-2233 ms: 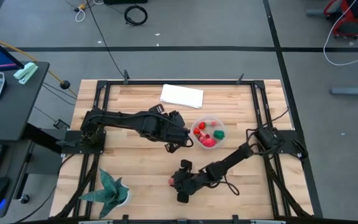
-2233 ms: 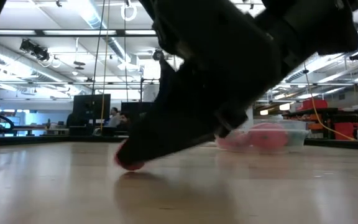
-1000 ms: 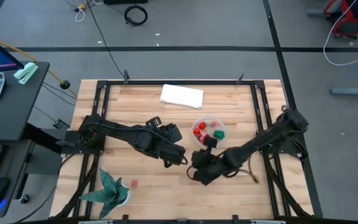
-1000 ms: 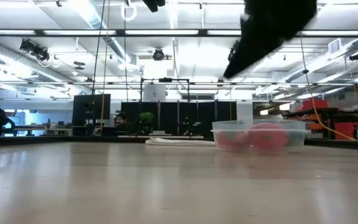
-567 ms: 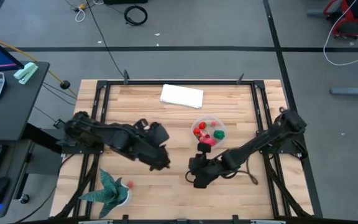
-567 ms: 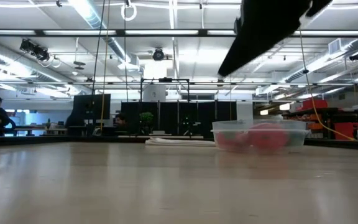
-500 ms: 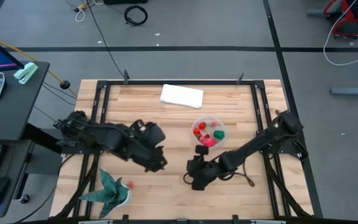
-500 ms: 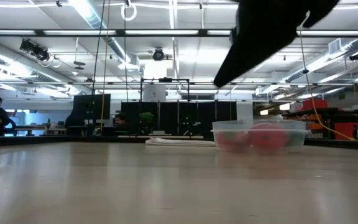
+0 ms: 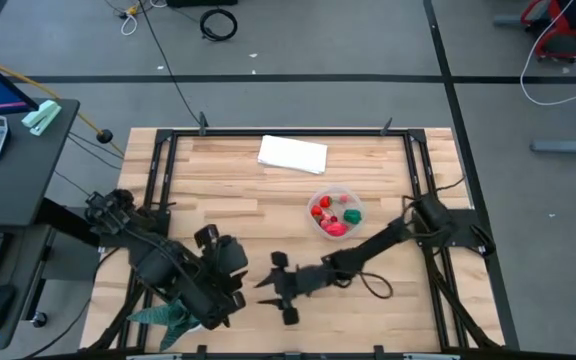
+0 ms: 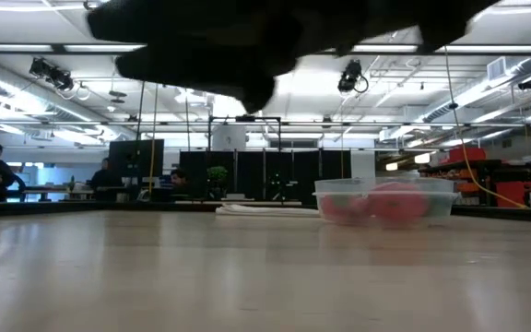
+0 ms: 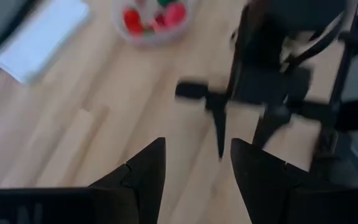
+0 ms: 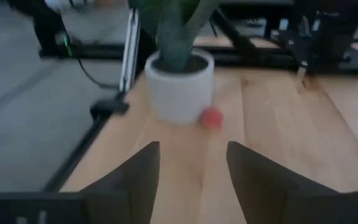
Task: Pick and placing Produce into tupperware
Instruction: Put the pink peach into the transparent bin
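Down by the potted plant, the left gripper hangs over the table with its fingers apart, holding nothing. A small red produce piece lies against the plant's white pot. Further right, between plant and tupperware, the right gripper points toward the plant — jaws spread, empty. The tupperware holds red, pink and green produce.

I hold both arms over the table's front part, the left one higher, left gripper and right gripper facing each other, jaws parted, nothing held.
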### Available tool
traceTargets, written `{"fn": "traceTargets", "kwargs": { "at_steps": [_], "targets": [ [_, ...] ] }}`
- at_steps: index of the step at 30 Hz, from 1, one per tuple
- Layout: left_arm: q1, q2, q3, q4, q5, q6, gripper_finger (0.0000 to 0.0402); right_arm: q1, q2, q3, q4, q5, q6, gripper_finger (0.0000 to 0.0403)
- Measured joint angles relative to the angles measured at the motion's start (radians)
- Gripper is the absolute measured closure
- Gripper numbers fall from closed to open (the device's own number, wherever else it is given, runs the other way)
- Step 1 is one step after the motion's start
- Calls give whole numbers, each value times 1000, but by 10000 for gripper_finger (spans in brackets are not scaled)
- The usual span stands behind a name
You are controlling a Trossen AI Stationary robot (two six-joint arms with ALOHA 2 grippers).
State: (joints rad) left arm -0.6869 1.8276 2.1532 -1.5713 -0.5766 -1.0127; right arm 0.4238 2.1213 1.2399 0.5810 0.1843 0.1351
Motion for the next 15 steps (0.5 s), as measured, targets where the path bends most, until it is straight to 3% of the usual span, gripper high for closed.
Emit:
{"fn": "traceTargets", "kwargs": {
  "at_steps": [3, 9, 15],
  "targets": [
    [-10, -32, 0, 0, -68, 23, 216, -44, 56, 51, 33, -62, 43, 209],
    [-13, -97, 1, 0, -189, 106, 216, -84, 191, 242, -80, -83, 39, 215],
    [-12, -120, 1, 0, -199, 130, 213, -109, 331, 475, -215, -141, -32, 215]
  ]
}}
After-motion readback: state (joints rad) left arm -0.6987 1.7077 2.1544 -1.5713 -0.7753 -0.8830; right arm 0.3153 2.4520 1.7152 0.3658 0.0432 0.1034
